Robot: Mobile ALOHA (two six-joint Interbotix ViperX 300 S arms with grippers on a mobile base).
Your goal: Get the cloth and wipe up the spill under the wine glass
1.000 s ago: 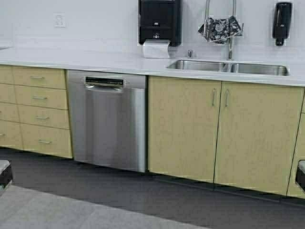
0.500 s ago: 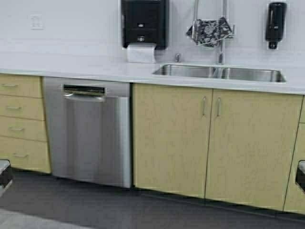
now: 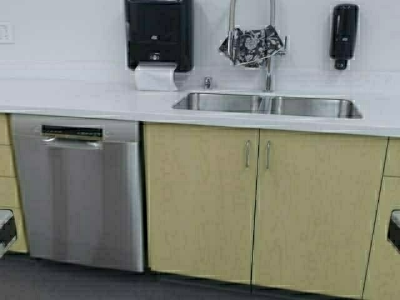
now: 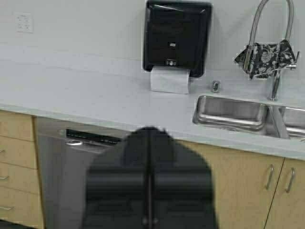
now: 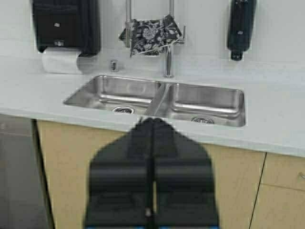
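Note:
The cloth (image 3: pixel 252 45), dark with a white floral pattern, hangs over the arched steel faucet (image 3: pixel 270 59) above the double sink (image 3: pixel 267 105). It also shows in the left wrist view (image 4: pixel 267 58) and the right wrist view (image 5: pixel 151 35). The wine glass and the spill are out of view. My left gripper (image 4: pixel 149 131) is shut and empty, held low in front of the counter. My right gripper (image 5: pixel 152 121) is shut and empty, facing the sink. In the high view only the arms' edges show at the lower left (image 3: pixel 6 228) and lower right (image 3: pixel 394 228).
A black paper towel dispenser (image 3: pixel 159 34) with white paper hangs on the wall. A black soap dispenser (image 3: pixel 344 34) hangs to the right of the faucet. A steel dishwasher (image 3: pixel 81 190) and tan cabinet doors (image 3: pixel 256 212) stand under the white countertop (image 3: pixel 87 100).
The robot has driven forward and to the right: the counter, sink and cloth have shifted left and grown larger in the high view. Both grippers stay shut.

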